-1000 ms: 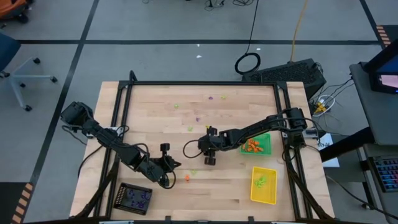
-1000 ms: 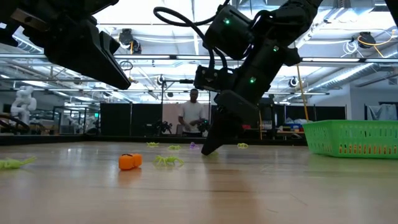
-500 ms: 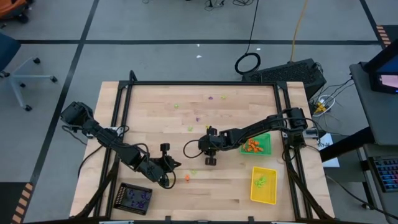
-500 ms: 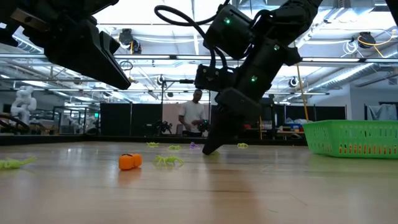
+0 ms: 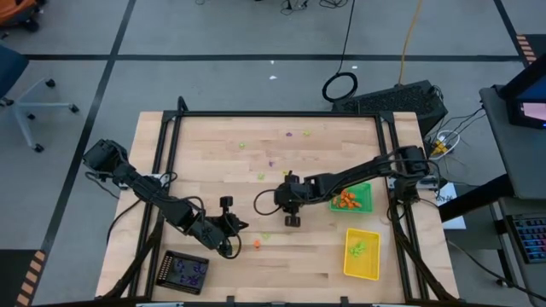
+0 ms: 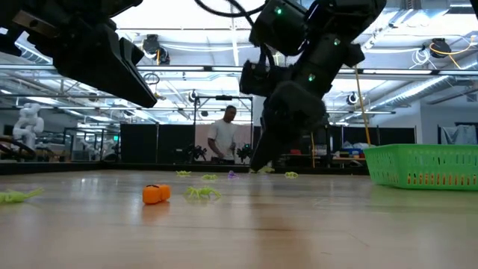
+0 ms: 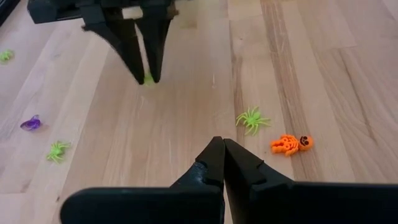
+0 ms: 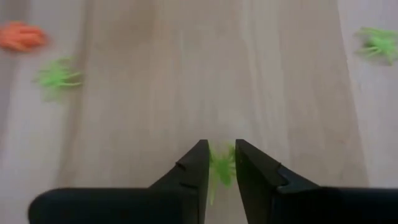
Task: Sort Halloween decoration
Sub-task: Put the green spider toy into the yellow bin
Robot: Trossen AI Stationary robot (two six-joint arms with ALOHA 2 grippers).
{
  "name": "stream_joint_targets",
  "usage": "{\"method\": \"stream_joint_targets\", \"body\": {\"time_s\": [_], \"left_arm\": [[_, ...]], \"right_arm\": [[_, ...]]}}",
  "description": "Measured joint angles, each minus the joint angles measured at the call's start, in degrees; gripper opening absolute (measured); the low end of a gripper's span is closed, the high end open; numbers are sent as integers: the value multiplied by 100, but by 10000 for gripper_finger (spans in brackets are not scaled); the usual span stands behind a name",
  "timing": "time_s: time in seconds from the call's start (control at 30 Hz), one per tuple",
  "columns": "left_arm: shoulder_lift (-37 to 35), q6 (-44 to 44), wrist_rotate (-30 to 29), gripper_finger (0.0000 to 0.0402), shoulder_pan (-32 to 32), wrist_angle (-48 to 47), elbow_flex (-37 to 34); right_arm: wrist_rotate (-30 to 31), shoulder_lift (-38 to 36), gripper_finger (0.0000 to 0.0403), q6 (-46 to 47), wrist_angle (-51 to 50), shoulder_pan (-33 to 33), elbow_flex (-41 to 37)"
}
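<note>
While your right gripper (image 8: pixel 216 163) hangs just above the middle of the table (image 5: pixel 213 162), its two fingers are pinched on a lime green spider (image 8: pixel 221 168), which sits between the tips and clear of the wood. You can see the same grip from the left wrist view, where the green speck (image 7: pixel 148 78) shows at the ends of the downward-pointing fingers.

Your left gripper (image 7: pixel 219 154) waits near the front left of the table with its fingers pressed together and nothing between them. Just ahead of it lie another green spider (image 7: pixel 252 119) and an orange skeleton figure (image 7: pixel 290 144) (the two are close together but not touching). Farther off, a purple trinket (image 7: pixel 30 123) and a third green spider (image 7: pixel 56 150) rest on the wood, and a few more green and purple pieces are scattered toward the far edge.

On the right side, your green tray (image 5: pixel 363 198) already holds orange pieces, and the yellow tray (image 5: pixel 362 253) nearer the front holds green ones. The black tray (image 5: pixel 185 272) at the front left holds purple ones.

A person (image 6: pixel 222 140) stands in the room beyond the table.
</note>
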Motion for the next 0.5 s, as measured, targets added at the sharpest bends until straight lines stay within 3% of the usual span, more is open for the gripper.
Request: {"method": "stream_joint_targets", "body": {"time_s": [0.23, 0.5], "left_arm": [[0, 0, 0, 6, 0, 0, 0], [0, 0, 0, 6, 0, 2, 0]], "right_arm": [[-862, -463, 59, -174, -177, 51, 0], [-925, -1469, 59, -299, -1044, 386, 4]]}}
